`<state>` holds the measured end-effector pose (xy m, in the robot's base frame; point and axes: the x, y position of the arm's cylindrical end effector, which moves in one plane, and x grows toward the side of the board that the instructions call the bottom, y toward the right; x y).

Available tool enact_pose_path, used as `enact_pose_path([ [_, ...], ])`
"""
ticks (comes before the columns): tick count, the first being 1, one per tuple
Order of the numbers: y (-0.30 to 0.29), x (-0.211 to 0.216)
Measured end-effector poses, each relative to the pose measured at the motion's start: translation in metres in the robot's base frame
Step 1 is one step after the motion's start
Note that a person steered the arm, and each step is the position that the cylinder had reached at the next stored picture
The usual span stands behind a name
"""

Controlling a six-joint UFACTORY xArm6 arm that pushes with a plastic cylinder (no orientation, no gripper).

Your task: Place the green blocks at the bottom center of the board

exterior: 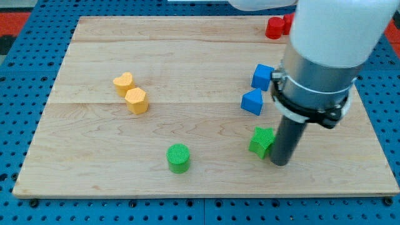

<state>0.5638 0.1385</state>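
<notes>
My tip (pixel 279 162) presses against the right side of the green star block (pixel 262 141) at lower centre-right, while the green cylinder (pixel 178 157) (light, rigid, likely easy-sliding) waits lower centre, best nudged squarely side-on.

Place: we judged it a robotics lab bench.
Surface: we saw a wooden board (pixel 187 56) lying on a blue perforated base (pixel 19 94).
Props: we noted small coloured test blocks.
</notes>
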Motion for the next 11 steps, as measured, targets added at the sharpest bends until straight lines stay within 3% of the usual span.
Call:
enact_pose_path([
  [1, 0.064, -0.015],
  [2, 0.053, -0.047],
  [4, -0.081, -0.024],
  [6, -0.066, -0.041],
  [8, -0.143, -0.039],
  [10, -0.147, -0.028],
  [11, -0.141, -0.043],
])
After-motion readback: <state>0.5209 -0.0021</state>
